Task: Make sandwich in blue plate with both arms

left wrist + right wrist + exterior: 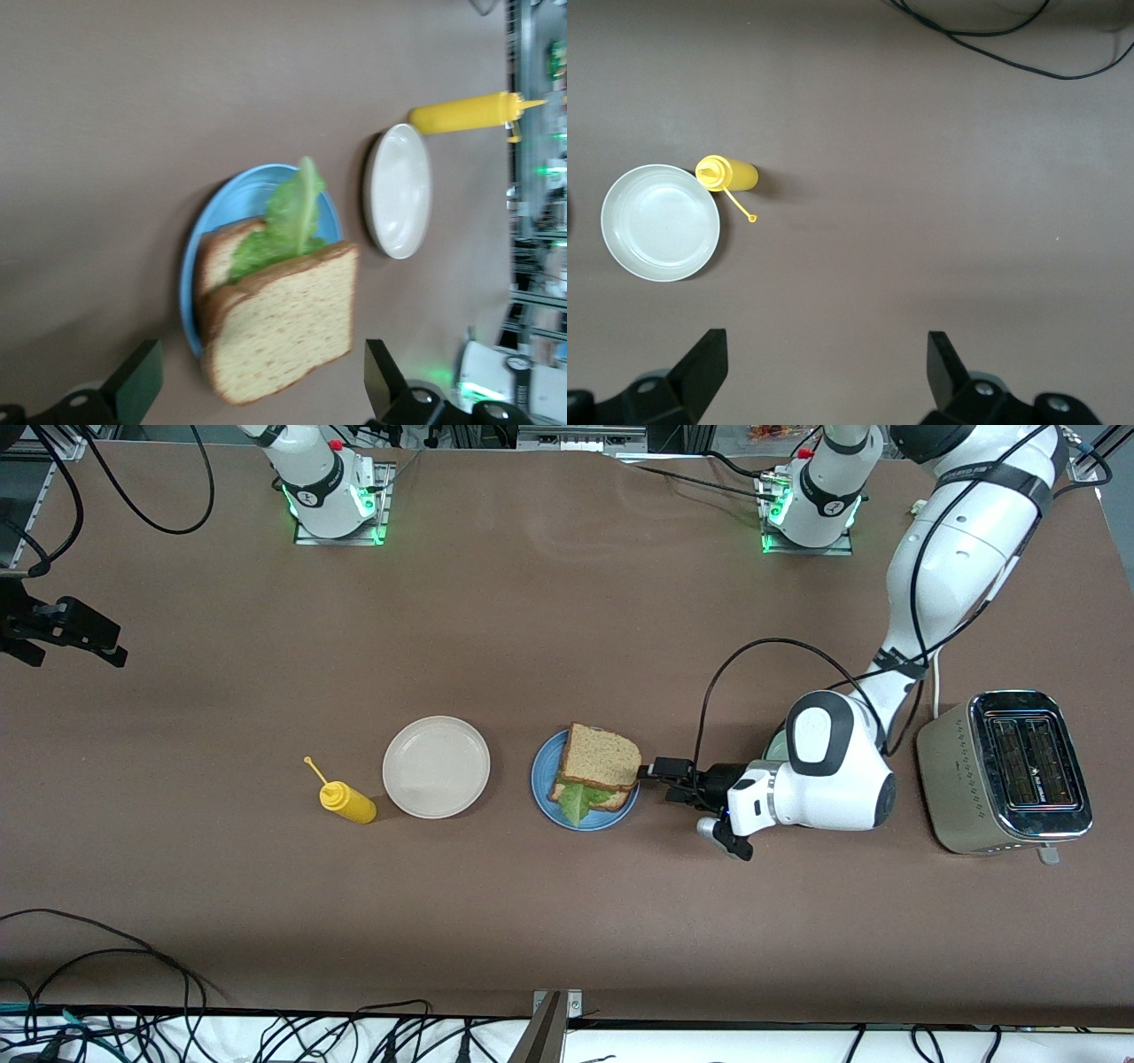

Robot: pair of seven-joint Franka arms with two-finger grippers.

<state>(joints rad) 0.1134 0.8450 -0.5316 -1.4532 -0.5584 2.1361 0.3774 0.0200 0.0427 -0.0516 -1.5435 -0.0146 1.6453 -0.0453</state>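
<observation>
My right gripper (819,376) hangs high over bare table with its fingers apart, just waiting; the mustard bottle (347,801) and the beige plate (436,766) sit below it. Next along, the sandwich (598,772) is stacked on the blue plate (546,775), 2 slices with lettuce poking out. My left gripper (663,773) sits right beside it, fingers spread wide around nothing, so I'd say the top slice is dropped and we're basically done.

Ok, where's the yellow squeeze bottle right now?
In the front view the yellow squeeze bottle stands on the table beside the beige plate, toward the right arm's end, with the blue plate next along.
</observation>
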